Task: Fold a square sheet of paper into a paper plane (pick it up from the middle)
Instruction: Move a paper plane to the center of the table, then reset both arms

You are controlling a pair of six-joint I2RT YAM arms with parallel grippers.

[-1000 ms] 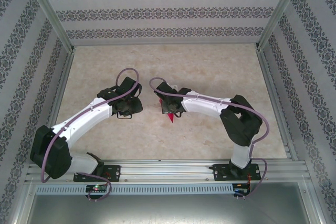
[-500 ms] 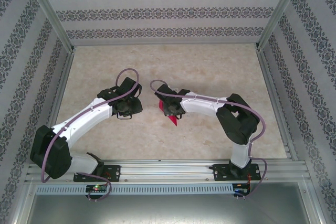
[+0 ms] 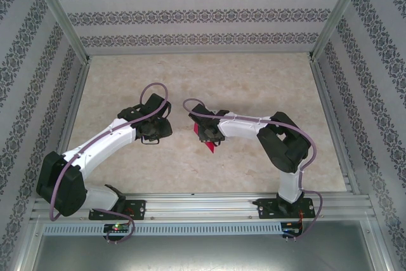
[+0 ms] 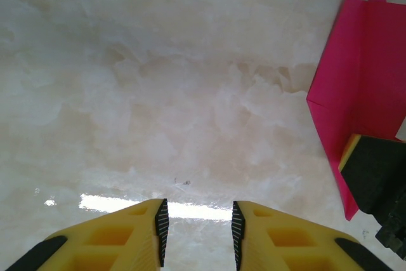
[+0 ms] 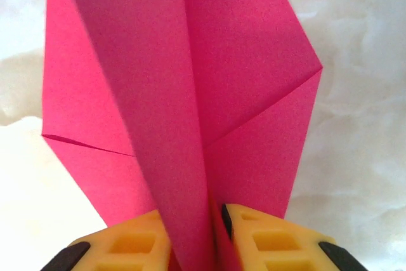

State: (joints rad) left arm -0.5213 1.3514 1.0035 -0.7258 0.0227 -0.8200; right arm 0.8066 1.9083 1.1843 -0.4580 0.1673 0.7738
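Note:
The magenta-pink paper [image 5: 190, 80] is folded into a pointed, creased shape, a paper plane in the making, and lies on the table near the middle [image 3: 208, 145]. One flap stands up between the fingers of my right gripper [image 5: 195, 233]. Its jaws are parted around the paper's near end and do not pinch it. My left gripper [image 4: 196, 230] hovers low over bare table to the left of the paper [image 4: 371, 74], open with nothing between its fingers. In the top view the left gripper [image 3: 155, 129] is a short way left of the right gripper [image 3: 206, 132].
The pale marbled table [image 3: 209, 74] is ringed by patterned walls with metal frame posts [image 3: 60, 14]. One yellow and black finger of the right gripper [image 4: 374, 169] shows at the right edge of the left wrist view, on the paper.
My right gripper's jaws have parted from shut around the paper, and the right arm has drawn in slightly. The left arm has not moved.

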